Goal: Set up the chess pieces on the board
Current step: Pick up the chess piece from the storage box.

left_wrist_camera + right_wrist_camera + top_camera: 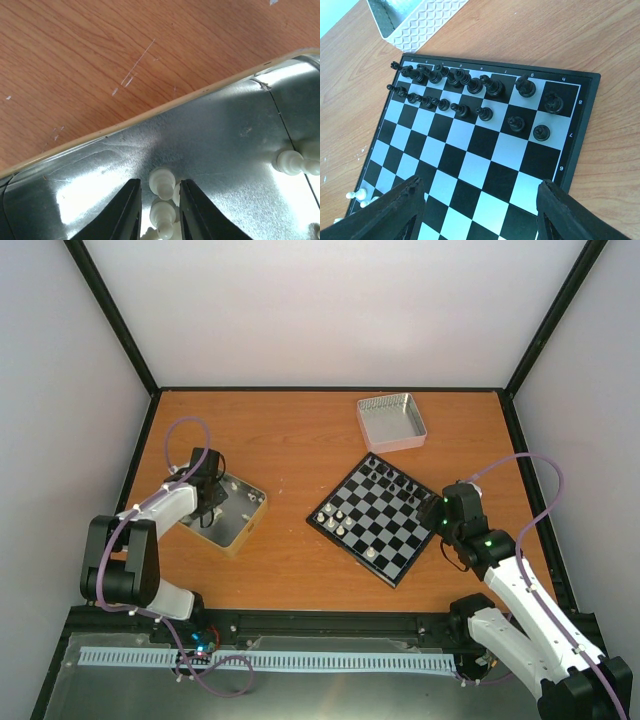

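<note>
Top view: I see left hand [212, 490] down in metal tray [238, 525] on table [300, 440]. Right hand [438, 512] at edge of board [375, 525], few white pieces [335, 520] on it.
Left wrist: fingers [125, 215] narrow, flanking white piece [162, 182] in tray; can't tell if gripped.
Right wrist: right hand wide, empty, over board; black pieces [465, 85] along far side.

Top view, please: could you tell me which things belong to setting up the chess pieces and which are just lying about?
Job: board; cream-white chess pieces in the metal tray; left gripper straddling one; black chessmen, lined up on the board.
Lying about: white tray.
</note>
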You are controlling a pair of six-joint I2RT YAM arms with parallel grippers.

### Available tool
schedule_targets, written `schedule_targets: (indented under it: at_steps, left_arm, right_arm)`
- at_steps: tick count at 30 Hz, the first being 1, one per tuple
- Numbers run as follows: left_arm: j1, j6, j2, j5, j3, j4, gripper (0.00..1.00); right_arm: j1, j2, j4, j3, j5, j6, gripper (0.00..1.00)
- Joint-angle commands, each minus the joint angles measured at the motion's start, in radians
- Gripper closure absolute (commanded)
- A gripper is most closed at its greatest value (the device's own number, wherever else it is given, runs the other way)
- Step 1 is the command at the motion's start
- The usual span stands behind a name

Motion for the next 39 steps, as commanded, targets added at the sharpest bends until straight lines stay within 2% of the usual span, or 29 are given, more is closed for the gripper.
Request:
schedule_targets:
  at_steps: [1,9,14,16,21,27,31,34,39]
  left_arm:
    - [0.010,0.014,0.001,-0.027,0.035,-0.001,0.77]
    - [0.010,0.012,0.044,0.006,0.027,0.026,0.80]
    - [0.010,0.012,0.047,-0.004,0.023,0.034,0.87]
    - [0.010,0.021,0.045,-0.009,0.036,0.023,0.92]
    - [0.010,0.060,-0.035,0.002,0.080,-0.023,0.98]
    - [-0.006,0.152,-0.143,0.133,0.169,-0.091,0.97]
    - [-0.118,0.169,-0.174,0.197,0.237,-0.120,0.97]
    - [-0.221,0.159,-0.169,0.272,0.261,-0.090,0.97]
    - [-0.429,0.148,-0.121,0.306,0.296,0.002,0.96]
  right_arm:
    - [0.004,-0.007,0.005,-0.001,0.014,-0.011,0.39]
    - [0.005,-0.007,0.005,-0.001,0.016,-0.010,0.39]
    - [0.005,-0.007,0.004,0.001,0.018,-0.012,0.39]
    - [0.005,-0.007,0.004,0.001,0.018,-0.012,0.39]
    - [0.005,-0.006,0.008,0.001,0.016,-0.009,0.39]
    - [0.005,0.005,0.022,0.003,0.008,-0.007,0.39]
    - [0.005,0.018,0.029,0.004,0.005,-0.009,0.39]
    - [0.005,0.023,0.028,0.007,0.007,-0.010,0.39]
    - [0.005,0.005,0.005,0.023,0.051,-0.022,0.39]
